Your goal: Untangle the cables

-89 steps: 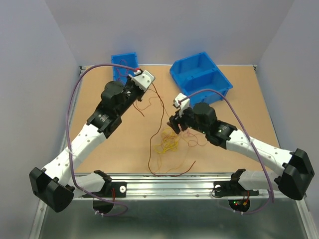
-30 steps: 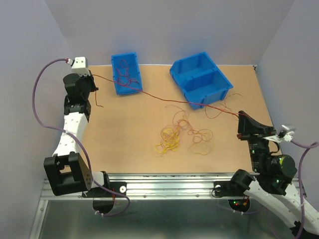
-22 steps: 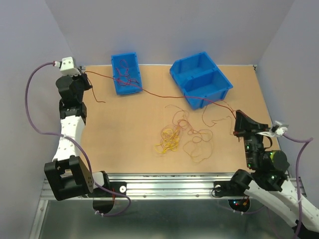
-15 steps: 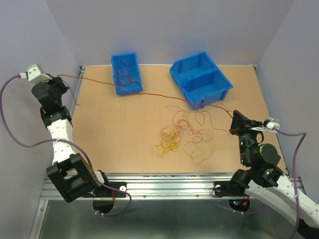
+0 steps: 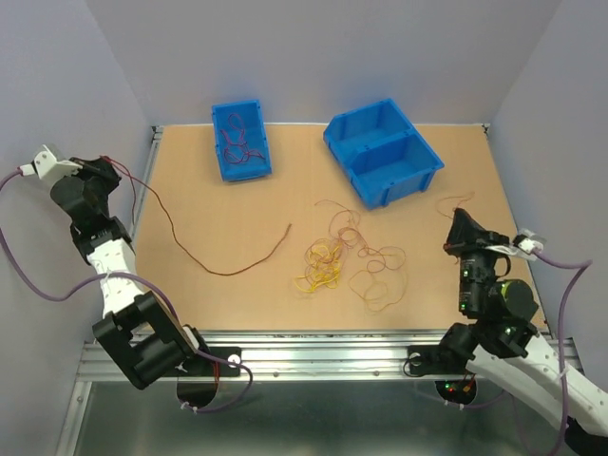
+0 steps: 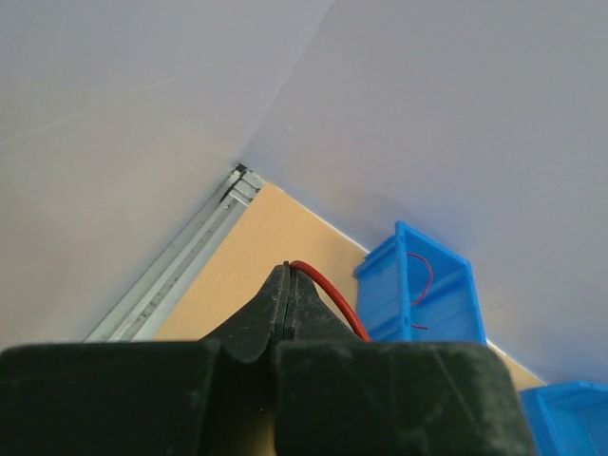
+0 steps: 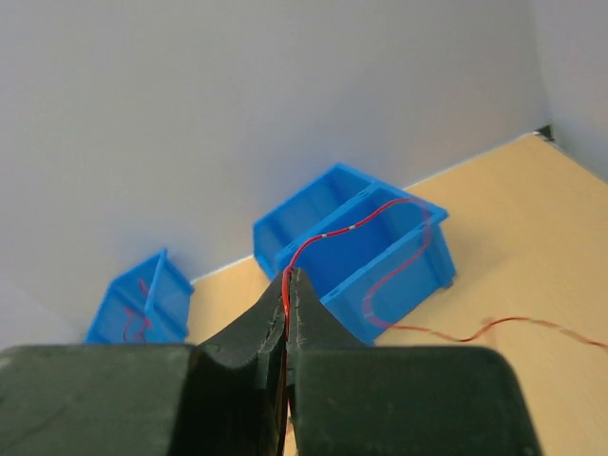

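My left gripper (image 5: 110, 165) is raised at the table's far left edge and is shut on a dark red cable (image 5: 218, 273). That cable hangs down and lies slack in a curve, its free end near the table's middle. In the left wrist view the cable (image 6: 332, 300) leaves the closed tip of the left gripper (image 6: 285, 269). My right gripper (image 5: 458, 221), at the right side, is shut on another thin red cable (image 7: 353, 226), which arcs in front of the big bin and trails onto the table. A tangle of yellow and orange cables (image 5: 334, 255) lies between the arms.
A small blue bin (image 5: 258, 142) at the back left holds several dark red cables. A larger two-compartment blue bin (image 5: 418, 176) stands at the back right. Grey walls close in on the left, right and back. A metal rail (image 5: 313, 353) runs along the near edge.
Half a second ago a red cable stretched taut between both grippers. Now it has come apart from the right side and lies slack on the table, held by the left gripper, which moved slightly nearer.
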### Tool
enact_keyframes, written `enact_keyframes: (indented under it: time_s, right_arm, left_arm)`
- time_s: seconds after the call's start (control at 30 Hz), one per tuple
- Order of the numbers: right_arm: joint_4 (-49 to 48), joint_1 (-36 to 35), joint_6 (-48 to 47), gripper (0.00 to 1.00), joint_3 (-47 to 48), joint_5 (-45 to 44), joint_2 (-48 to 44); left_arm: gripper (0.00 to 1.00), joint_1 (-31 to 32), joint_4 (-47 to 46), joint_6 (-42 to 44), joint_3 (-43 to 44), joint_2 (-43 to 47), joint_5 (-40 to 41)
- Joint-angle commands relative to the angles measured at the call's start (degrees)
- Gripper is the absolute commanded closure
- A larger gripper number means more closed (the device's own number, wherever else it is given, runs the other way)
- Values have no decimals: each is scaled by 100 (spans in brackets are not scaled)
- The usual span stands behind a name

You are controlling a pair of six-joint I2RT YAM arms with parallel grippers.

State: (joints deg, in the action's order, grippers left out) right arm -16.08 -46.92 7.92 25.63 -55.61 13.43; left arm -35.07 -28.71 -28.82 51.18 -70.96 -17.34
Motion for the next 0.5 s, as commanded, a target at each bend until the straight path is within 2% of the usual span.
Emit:
enact_keyframes:
  time_s: [0.0,0.2,0.23,0.33,0.47]
  right_arm:
    - [-247,-19,-212,100,283,1741,859]
    - [-588,-19,-230,99,1101,3344,2671]
    - [-729,-11,-247,99,1302,3756,3187]
    - [-1204,-19,-221,99,1629,4451,3962]
    - [-1661,-19,-142,99,2488,5174,5516]
  left_arm:
    - [100,288,-917,16,-187,556,-446]
    - [100,905,-1172,692,-565,1365,38]
    - [100,1045,-1207,754,-617,1418,47]
    - [100,1335,-1207,1122,-635,1532,-41]
    - [100,1818,-1234,1440,-662,1506,-67]
